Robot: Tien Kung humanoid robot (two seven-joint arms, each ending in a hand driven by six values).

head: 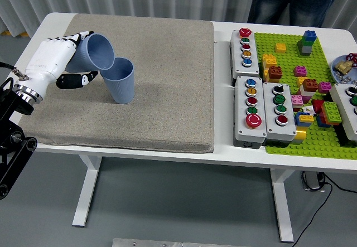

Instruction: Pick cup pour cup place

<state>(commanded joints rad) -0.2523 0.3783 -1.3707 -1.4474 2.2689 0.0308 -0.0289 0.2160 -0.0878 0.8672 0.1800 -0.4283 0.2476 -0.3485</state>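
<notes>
My left hand (70,57), white with black fingertips, is shut on a blue cup (95,52) at the left of the grey mat (156,85). That held cup is tipped on its side, its open mouth facing right and down over a second blue cup (121,80). The second cup stands upright on the mat, its rim just under the tilted cup's lip. My right arm is out of the picture.
Right of the mat lie four grey button boxes (247,49) (249,111) (279,110) and a green brick baseplate (312,91) with several coloured bricks. A small dish (345,68) sits at the far right. A person's legs (290,1) stand behind the table.
</notes>
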